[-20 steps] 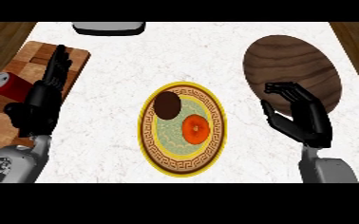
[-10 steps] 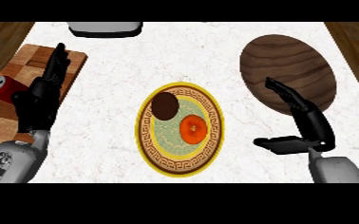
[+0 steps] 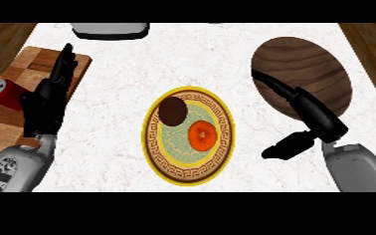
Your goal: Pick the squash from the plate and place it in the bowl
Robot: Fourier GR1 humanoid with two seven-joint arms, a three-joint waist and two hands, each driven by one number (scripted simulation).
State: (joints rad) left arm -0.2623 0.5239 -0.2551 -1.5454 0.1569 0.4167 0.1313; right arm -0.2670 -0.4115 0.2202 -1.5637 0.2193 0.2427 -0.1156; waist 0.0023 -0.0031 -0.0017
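Squash on the plate, our right hand spread wide beside it.

We see the orange squash point(image 3: 202, 134) lying on the yellow patterned plate point(image 3: 161, 164) in the middle of the white marble table point(image 3: 206, 55), just beside a dark brown round item point(image 3: 173, 111) on the same plate. Our right hand point(image 3: 312, 114) hangs to the plate's right, fingers straight and reaching over the edge of the dark wooden bowl point(image 3: 308, 69), thumb stuck out toward the plate; it holds nothing. Our left hand point(image 3: 46, 104) rests at the left edge, fingers straight and together, over a wooden cutting board point(image 3: 40, 64). A red object point(image 3: 9, 95) sits at the far left, and a grey object point(image 3: 110, 28) at the top edge.
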